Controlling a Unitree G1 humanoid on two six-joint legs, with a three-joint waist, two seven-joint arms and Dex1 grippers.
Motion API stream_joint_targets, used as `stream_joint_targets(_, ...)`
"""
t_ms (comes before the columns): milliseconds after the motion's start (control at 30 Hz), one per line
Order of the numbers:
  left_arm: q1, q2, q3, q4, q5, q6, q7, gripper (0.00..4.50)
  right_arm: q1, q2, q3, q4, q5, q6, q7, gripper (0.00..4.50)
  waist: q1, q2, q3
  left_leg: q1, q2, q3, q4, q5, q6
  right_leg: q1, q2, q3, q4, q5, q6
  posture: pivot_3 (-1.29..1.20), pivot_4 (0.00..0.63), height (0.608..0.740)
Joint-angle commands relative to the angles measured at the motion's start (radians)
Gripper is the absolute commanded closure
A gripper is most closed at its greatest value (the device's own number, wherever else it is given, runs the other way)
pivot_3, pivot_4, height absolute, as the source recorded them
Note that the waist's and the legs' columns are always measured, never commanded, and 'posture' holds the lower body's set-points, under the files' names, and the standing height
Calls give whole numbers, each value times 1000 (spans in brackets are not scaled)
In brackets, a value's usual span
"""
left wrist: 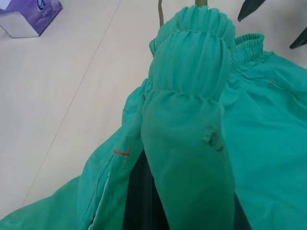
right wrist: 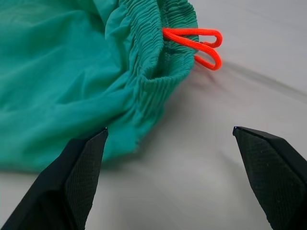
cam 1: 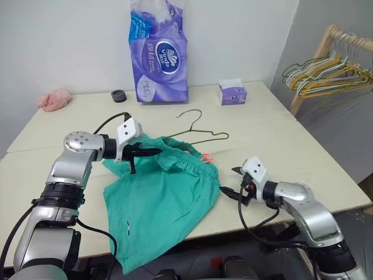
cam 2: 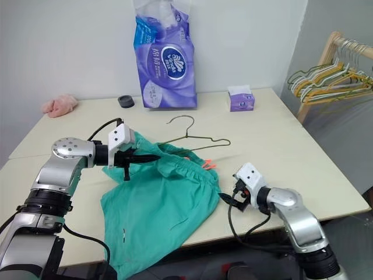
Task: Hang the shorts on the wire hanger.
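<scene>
left pincer (cam 1: pixel 156 152) pinching the shorts (cam 1: pixel 163 198), right one spread wide

the shorts sprawl on the table (cam 1: pixel 280 146), one leg drooping over its near edge, waistband lifted by the left pincer. the wire hanger (cam 1: pixel 198 131) lies just behind the shorts, partly tucked in. the right pincer (right wrist: pixel 177 167) hangs just beside the waistband's orange loop (right wrist: pixel 199 45).

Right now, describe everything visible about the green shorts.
The shorts are teal-green woven cloth with a gathered elastic waistband and a small orange loop at the band. They lie rumpled on the table, legs draping over its near edge. The left gripper is shut on the waistband, lifting that part. The wire hanger lies behind them, its lower part under the waistband. The right gripper is open just beside the waistband, not touching.
</scene>
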Motion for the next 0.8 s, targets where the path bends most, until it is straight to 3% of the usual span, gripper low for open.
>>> stream_joint_targets(33,-32,11,29,-10,-10,-5,6,4500,-40,42,10,36,8,44,-61,41,-2,0,0,0,0,0,0,1,-1,0,0,0,0,0,0,-131,0,740)
stream_joint_targets(200,-33,8,31,-13,-12,-3,12,4500,-89,95,26,115,15,72,-108,41,-4,0,0,0,0,0,0,1,-2,-1,0,0,1,0,0,-127,0,740)
stream_joint_targets(233,-32,8,32,-15,-13,-2,13,4500,-97,107,23,127,17,78,-121,206,-5,0,0,0,0,0,0,1,-2,-1,0,0,1,0,0,-127,0,740)
stream_joint_targets(333,-28,9,35,-20,-16,-1,19,4500,-113,122,24,146,16,91,-145,963,-6,0,0,0,0,0,0,1,-2,-1,0,0,1,0,0,-123,0,740)
stream_joint_targets(667,-16,11,67,-47,-55,48,28,4500,-126,136,13,172,-4,37,-221,4479,-8,0,0,0,0,-1,0,1,-2,-1,0,0,1,0,0,-122,0,740)
stream_joint_targets(800,18,70,104,-150,-172,242,-52,4500,-158,98,-46,227,-43,-37,-285,4479,-16,0,0,0,0,-1,0,1,-2,-1,0,0,1,0,0,-120,0,740)
